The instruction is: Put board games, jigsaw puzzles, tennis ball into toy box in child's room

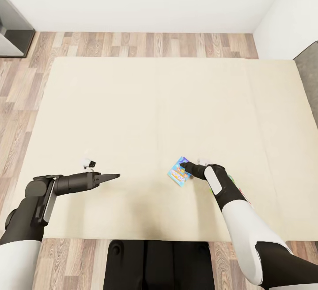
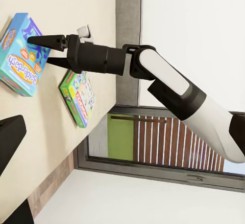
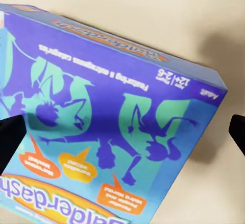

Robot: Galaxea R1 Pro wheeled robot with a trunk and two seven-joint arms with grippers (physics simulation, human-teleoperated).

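While both arms reach over the bed (image 1: 132,104):
Right gripper (image 2: 47,50): jaws apart over the blue board game (image 3: 112,127).
Left gripper (image 1: 115,176): empty, jaws apart.
Beside it: green-edged board game (image 2: 79,96), flat on the mattress, arm partly covering.

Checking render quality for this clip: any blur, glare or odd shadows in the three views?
Head view: even light, no glare, bed crisp. Left wrist view: sharp on the right gripper. Right wrist view: blue board game slightly soft up close, casting a faint shadow.
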